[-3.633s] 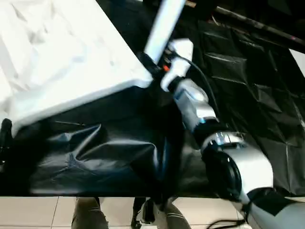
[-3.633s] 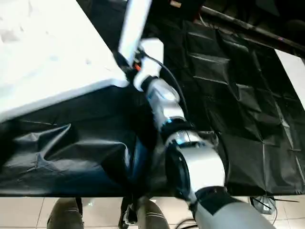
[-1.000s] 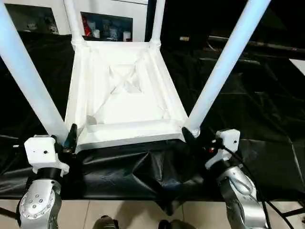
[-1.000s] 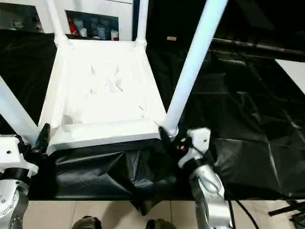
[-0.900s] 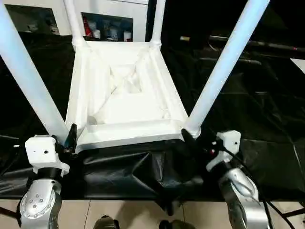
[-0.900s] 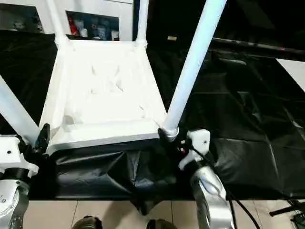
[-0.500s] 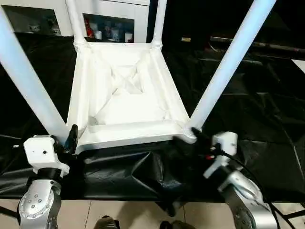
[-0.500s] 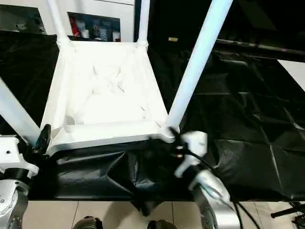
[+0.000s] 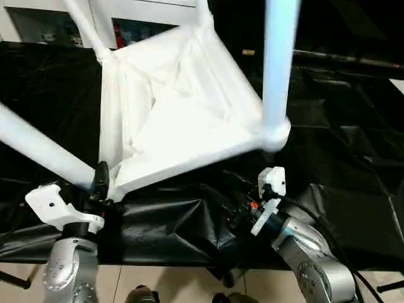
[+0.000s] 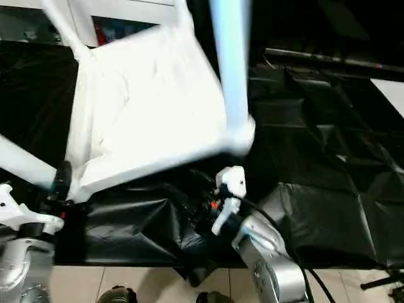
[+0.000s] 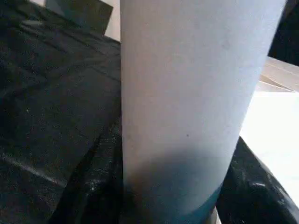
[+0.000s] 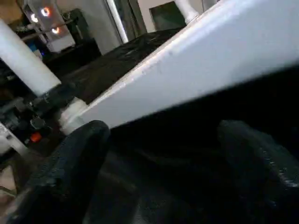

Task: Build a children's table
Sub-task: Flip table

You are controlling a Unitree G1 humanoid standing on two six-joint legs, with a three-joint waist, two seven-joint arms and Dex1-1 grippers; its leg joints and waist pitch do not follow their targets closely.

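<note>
All four legs (image 9: 278,63) socketed in table top (image 9: 177,113), table tilted, inverted. Your left hand (image 9: 100,183) clamps near-left leg (image 9: 38,148); right hand (image 9: 243,211) fingers apart below top's raised corner. Left: turn upright.

Perhaps lab: black-sheeted table (image 9: 353,208)

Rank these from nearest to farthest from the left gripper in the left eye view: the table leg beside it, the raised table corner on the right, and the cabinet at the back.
1. Table leg, at the left gripper.
2. Raised corner, across on the right.
3. Cabinet, at the back.
</note>
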